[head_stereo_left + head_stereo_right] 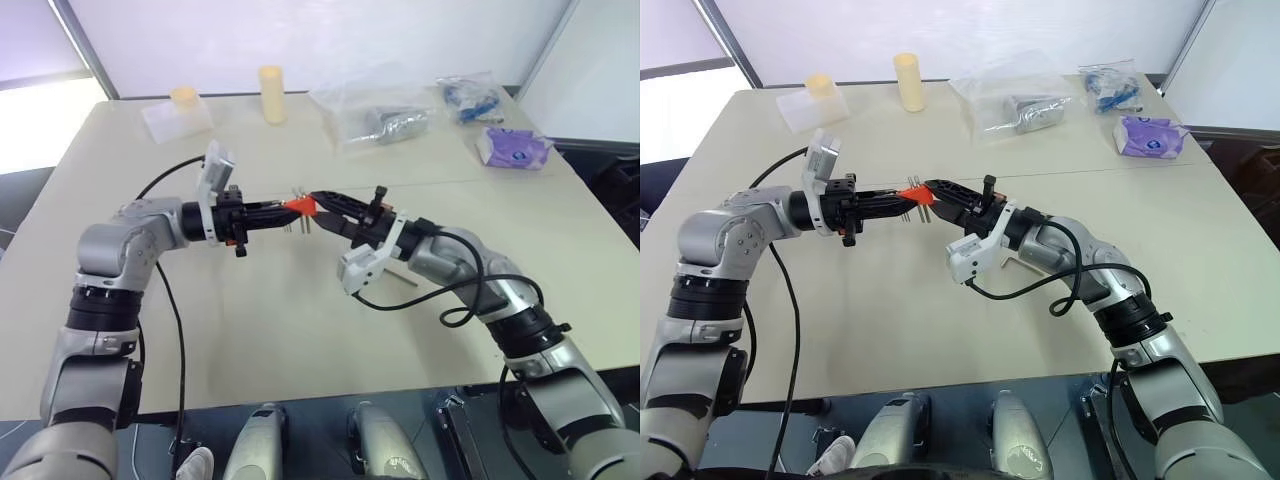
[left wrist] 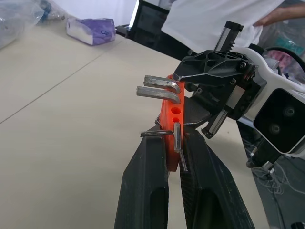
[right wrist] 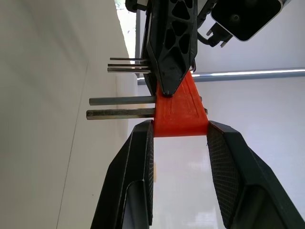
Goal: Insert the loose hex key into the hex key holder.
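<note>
Hex key holder (image 1: 299, 206) held above the table (image 1: 300, 320) middle, between left gripper (image 1: 283, 209) on its left and right gripper (image 1: 318, 203) on its right. Behind, along the far edge: two cylinders (image 1: 272, 94) left, plastic bags (image 1: 385, 118) and packet (image 1: 512, 148) right.

A wide beige table (image 1: 300, 330) carries everything here, with a thin seam running across it a little beyond the middle. Take the tall pale-yellow cylinder (image 1: 271, 94) at the far edge as the marker. Just to its left lies a clear plastic box (image 1: 176, 117) with a shorter yellow cylinder (image 1: 183, 96) standing in or behind it. To the right of the tall cylinder lies a crumpled clear plastic bag (image 1: 375, 115) with something grey inside. Further right, near the far corner, sits a second clear bag (image 1: 468, 97) holding blue items, and nearer than that a purple tissue pack (image 1: 513, 148).
</note>
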Action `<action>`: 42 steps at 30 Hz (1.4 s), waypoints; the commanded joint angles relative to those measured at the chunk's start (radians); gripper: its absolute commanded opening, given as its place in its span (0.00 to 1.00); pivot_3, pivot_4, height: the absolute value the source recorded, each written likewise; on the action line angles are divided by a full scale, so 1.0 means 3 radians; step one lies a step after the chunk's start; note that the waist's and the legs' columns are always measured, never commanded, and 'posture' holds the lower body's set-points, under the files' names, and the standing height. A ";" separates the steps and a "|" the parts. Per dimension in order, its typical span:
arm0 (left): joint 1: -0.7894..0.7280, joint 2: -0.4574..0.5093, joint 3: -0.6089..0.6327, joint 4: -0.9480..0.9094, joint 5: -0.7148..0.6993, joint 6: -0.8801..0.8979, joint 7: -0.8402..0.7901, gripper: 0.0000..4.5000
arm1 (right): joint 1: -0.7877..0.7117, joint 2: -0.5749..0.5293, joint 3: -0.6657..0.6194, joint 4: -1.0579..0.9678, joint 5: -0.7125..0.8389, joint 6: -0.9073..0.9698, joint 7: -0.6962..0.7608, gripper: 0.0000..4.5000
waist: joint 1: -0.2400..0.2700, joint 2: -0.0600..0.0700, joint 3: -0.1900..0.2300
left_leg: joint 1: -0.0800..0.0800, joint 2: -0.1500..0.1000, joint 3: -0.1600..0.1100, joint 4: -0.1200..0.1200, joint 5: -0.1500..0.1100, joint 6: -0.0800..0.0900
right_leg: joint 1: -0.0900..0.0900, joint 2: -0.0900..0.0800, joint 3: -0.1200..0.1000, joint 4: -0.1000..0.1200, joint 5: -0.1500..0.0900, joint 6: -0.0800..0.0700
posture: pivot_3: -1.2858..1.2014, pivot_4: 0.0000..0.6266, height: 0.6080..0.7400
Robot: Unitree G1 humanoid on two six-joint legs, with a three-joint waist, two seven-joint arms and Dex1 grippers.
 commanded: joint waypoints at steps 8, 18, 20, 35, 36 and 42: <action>-0.0031 -0.0039 0.0100 -0.0065 -0.0019 -0.0074 0.0054 0.00 | 0.0022 -0.0056 -0.0022 -0.0139 0.0168 0.0004 0.0176 0.34 | 0.0000 0.0000 0.0000 | 0.0000 0.0000 0.0000 0.0000 0.0000 0.0000 | 0.0000 0.0000 0.0000 0.0000 0.0000 0.0000 | 0.52 0.24 1.00; 0.0009 -0.0009 0.0033 -0.0093 0.0053 -0.0173 0.0006 0.00 | 0.0189 -0.0212 -0.0088 -0.0257 0.0356 0.0303 0.0688 0.99 | 0.0003 0.0000 0.0000 | 0.0000 0.0000 0.0000 0.0001 0.0000 0.0000 | 0.0001 0.0000 0.0000 0.0001 0.0000 0.0000 | 0.52 0.24 1.00; 0.0062 0.0041 -0.0020 -0.0187 0.0136 -0.0270 -0.0027 0.00 | 0.0237 -0.0318 -0.0255 -0.0275 0.0800 0.0859 0.1197 0.99 | 0.0006 0.0000 0.0000 | 0.0000 0.0000 0.0000 0.0002 0.0000 0.0000 | 0.0001 -0.0001 0.0000 0.0000 0.0000 0.0000 | 0.52 0.24 1.00; 0.0525 0.0317 0.0033 -0.0770 0.0488 -0.0734 0.0198 0.00 | -0.0336 -0.1130 -0.0127 -0.0353 0.1966 0.3726 0.3560 0.99 | 0.0022 0.0002 0.0002 | 0.0000 0.0003 -0.0002 0.0000 -0.0002 0.0003 | 0.0002 -0.0004 -0.0003 -0.0003 -0.0001 -0.0001 | 0.52 0.24 1.00; 0.0535 0.0308 0.0052 -0.0793 0.0489 -0.0745 0.0245 0.00 | -0.0315 -0.1137 -0.0086 -0.0382 0.1970 0.3768 0.3586 0.99 | 0.0028 0.0002 0.0002 | -0.0001 0.0002 -0.0002 0.0002 -0.0002 0.0003 | 0.0003 -0.0005 -0.0003 -0.0003 -0.0001 0.0000 | 0.52 0.24 1.00; 0.0622 0.0241 0.0113 -0.0985 0.0387 -0.0654 0.0433 0.00 | -0.0264 -0.1012 0.0088 -0.0343 0.1926 0.3818 0.3478 0.99 | 0.0020 0.0002 0.0002 | -0.0002 0.0001 -0.0001 0.0006 -0.0002 0.0003 | 0.0003 -0.0006 -0.0003 -0.0002 0.0000 0.0001 | 0.52 0.24 1.00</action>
